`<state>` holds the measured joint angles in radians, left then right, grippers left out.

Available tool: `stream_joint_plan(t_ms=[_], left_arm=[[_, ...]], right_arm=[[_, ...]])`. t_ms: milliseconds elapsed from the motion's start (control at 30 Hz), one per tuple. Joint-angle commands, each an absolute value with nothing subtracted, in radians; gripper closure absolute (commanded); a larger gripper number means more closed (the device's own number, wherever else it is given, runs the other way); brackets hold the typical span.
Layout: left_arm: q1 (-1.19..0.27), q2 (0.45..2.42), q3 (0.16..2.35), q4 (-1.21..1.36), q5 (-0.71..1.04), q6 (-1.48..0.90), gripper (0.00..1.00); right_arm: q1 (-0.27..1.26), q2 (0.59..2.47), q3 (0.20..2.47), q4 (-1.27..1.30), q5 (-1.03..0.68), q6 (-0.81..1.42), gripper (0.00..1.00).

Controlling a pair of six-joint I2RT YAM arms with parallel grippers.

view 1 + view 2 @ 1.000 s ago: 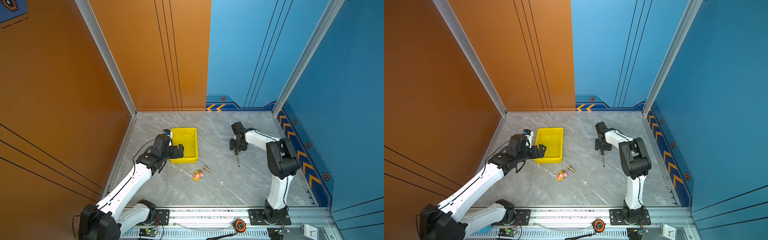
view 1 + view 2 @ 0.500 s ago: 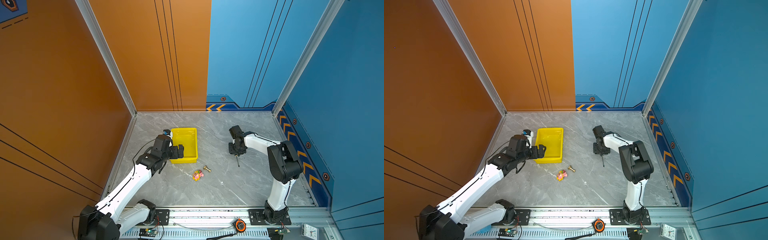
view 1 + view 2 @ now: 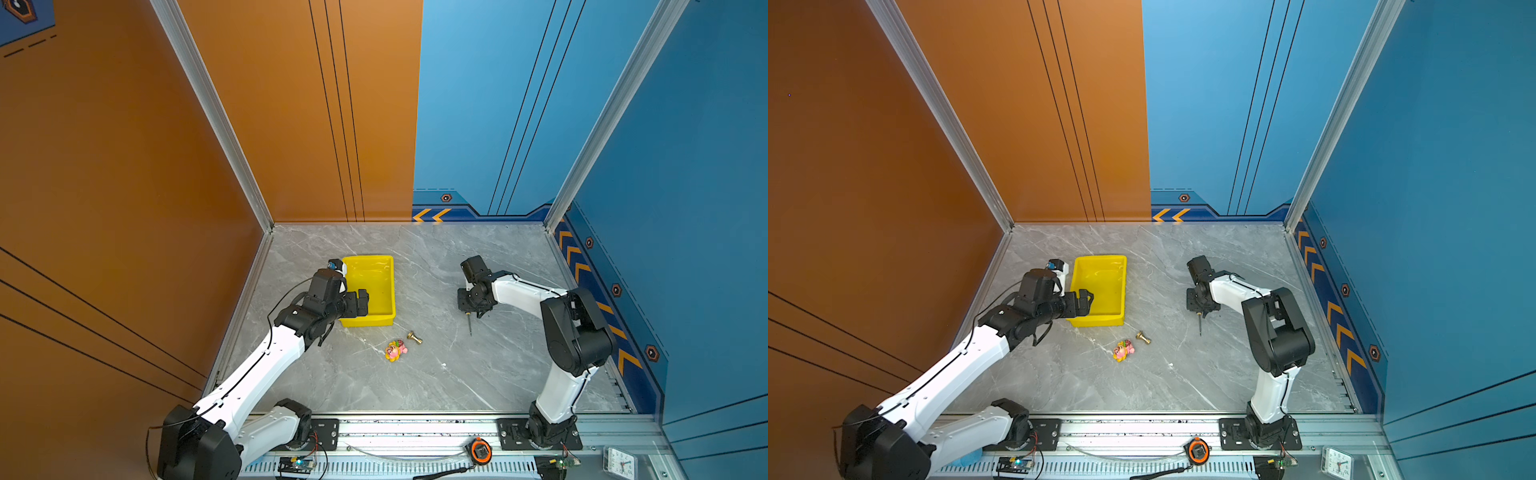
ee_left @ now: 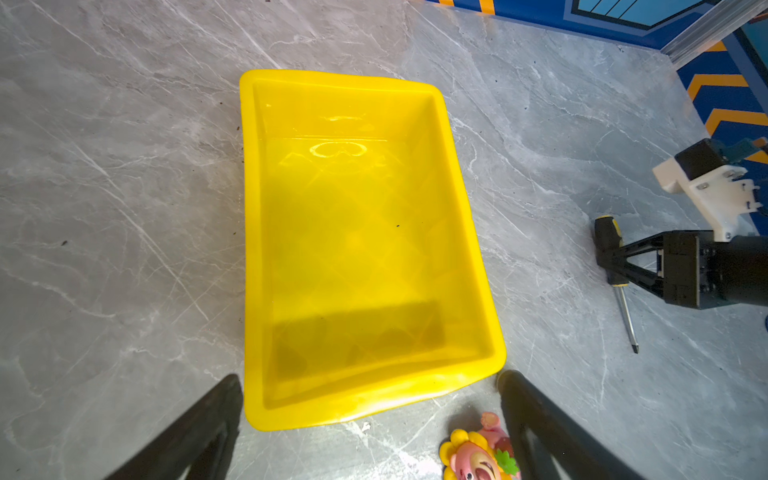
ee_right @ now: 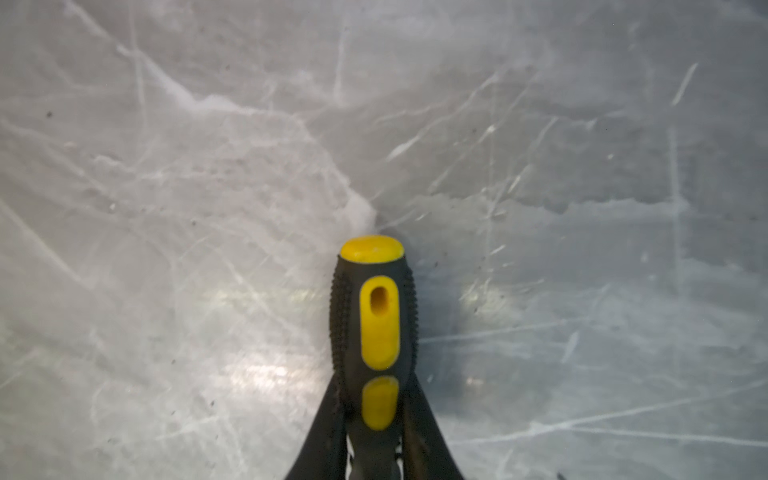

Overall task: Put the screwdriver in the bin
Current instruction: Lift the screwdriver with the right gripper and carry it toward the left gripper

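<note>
The grey marble desk [image 3: 415,374] looks as it did a second ago, and the yellow bin [image 3: 374,321] has not shifted. The left hand [image 3: 360,302] still hovers over the bin's near left corner, fingers wide apart. The change is on the right. The right hand [image 3: 473,311], half open a second ago, is now clamped on the black handle of the screwdriver [image 4: 609,249]. The screwdriver still lies on the desk, well apart from the bin. The pink toy [image 3: 395,350] and the brass piece [image 3: 414,337] stay put.
</note>
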<state>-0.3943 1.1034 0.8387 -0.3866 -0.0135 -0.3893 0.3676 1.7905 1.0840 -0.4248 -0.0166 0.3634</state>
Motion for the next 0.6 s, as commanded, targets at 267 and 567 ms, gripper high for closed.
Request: stream_joint_plan(t_ms=[267,567], left_arm=[[-0.367,1.182,0.97,-0.225,0.211,-0.559,0.02],[-0.347,1.266,1.059,-0.123,0.311,-0.703,0.06]], right_arm=[[0.524,1.542,1.119,-0.139,-0.287,0.434,1.0],[0.669,1.559,1.214,-0.083,-0.327,0.509,1.0]])
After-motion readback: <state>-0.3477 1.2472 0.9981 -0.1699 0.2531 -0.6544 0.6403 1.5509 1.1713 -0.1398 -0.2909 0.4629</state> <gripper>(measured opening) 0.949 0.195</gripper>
